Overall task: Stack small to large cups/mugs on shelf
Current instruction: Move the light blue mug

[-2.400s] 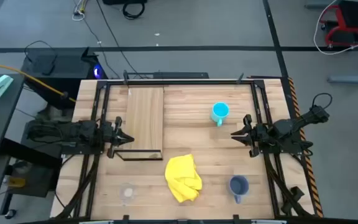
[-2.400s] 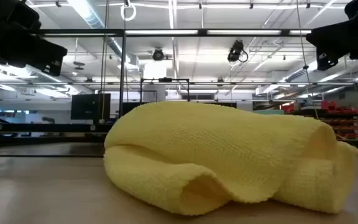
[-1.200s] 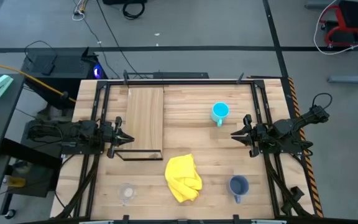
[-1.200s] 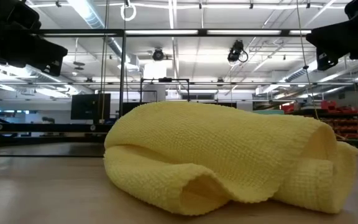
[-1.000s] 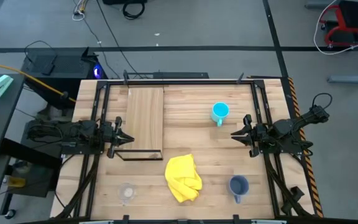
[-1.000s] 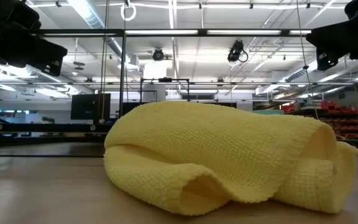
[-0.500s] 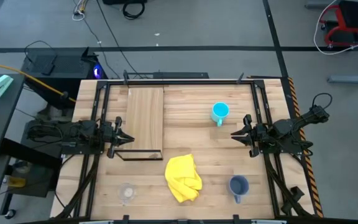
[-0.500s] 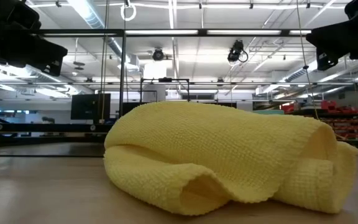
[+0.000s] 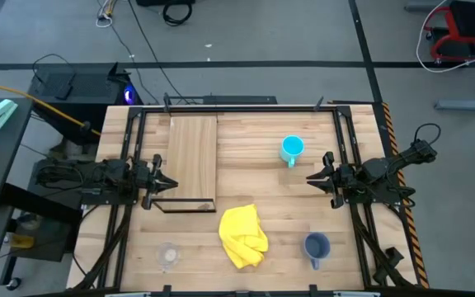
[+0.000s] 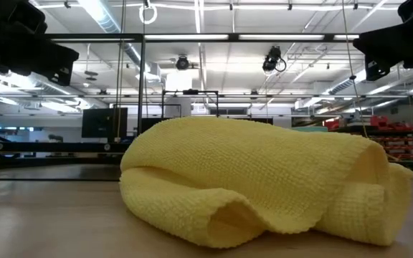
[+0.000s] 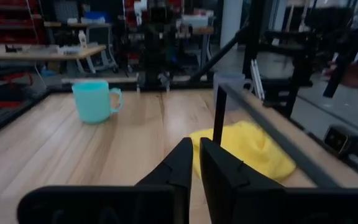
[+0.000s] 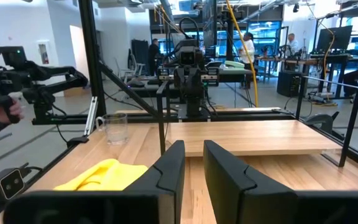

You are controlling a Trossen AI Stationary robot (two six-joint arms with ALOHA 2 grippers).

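Nothing is stacked yet: the shelf lies bare, and all three vessels stand apart on the table. The whole job is left, as far as the views show.

The left gripper hangs at the shelf's near edge with its jaws drawn narrow, only a slim gap between the fingers, holding nothing. Ahead of those jaws and off to one side stands the cyan mug; the yellow cloth lies ahead on the other side, with the grey-blue mug beyond it.

The right gripper waits opposite, also empty, its jaws a little apart. The cyan mug stands near its tips, slightly to one side. The grey-blue mug sits well off to the jaws' other side, the clear cup far across past the cloth.

Judging by size order, the clear cup should likely go first.
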